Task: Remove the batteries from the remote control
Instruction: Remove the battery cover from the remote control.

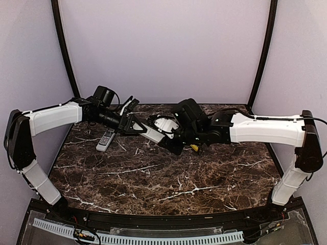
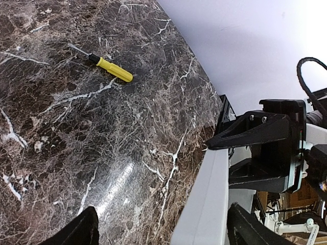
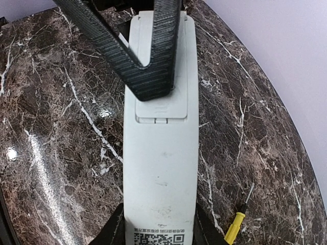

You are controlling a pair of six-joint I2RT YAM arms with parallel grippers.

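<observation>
White plastic remote (image 3: 161,168) appears held clear of the marble table (image 3: 51,127), back face up, with its near end clamped between the jaws of the right gripper (image 3: 159,232). Battery cover (image 3: 161,109) is closed and sits flush. No batteries are in view anywhere, so they are judged to be inside the remote, behind that cover. Left gripper (image 2: 163,232) reaches over the far end with its jaws apart — one ribbed finger (image 3: 164,41) lies across the back of the remote with its tip close to the near edge of the cover, and the other stands off to the side with open space to the casing. Whether the tip actually bears on the cover cannot be told. Step in hand, as judged: sliding or prising the cover off. Risks noted:

- The fingertip may skate over the smooth cover without catching its latch.
- A hard push along the casing could drag the remote through the right-hand grip, which holds only the near end.
- If the cover gives suddenly, it or the cells could drop and roll on the table.

Yellow-handled screwdriver (image 3: 236,224) lies on the table to the right, in neither gripper. A second, grey remote (image 1: 106,139) lies at the left — neither obstructs.
</observation>
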